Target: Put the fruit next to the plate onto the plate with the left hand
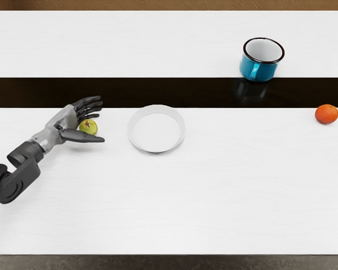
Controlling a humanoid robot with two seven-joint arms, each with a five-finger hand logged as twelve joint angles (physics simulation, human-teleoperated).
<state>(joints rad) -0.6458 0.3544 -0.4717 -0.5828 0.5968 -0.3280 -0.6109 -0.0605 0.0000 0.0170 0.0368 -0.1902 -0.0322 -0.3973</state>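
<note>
You are looking down at a slant on a white table (191,197), crossed from side to side by a dark glossy band (158,91).

Your left hand (73,121) comes in from the picture's left edge. It is open, with its dark fingers (89,107) spread and the thumb held straight out. A small green-yellow apple (88,126) lies between fingers and thumb. You cannot tell whether any of them touch it.

The apple sits at 9 o'clock from a round white plate (156,128), near it but not touching. The plate holds nothing. Bare table lies between apple and plate, so nothing stands in the way.

At about 2 o'clock from the plate, beyond the dark band, a blue enamel mug (262,58) with a white inside stands upright. Its reflection shows in the band.

At 3 o'clock from the plate, well apart and near the picture's right edge, lies an orange (327,114).
</note>
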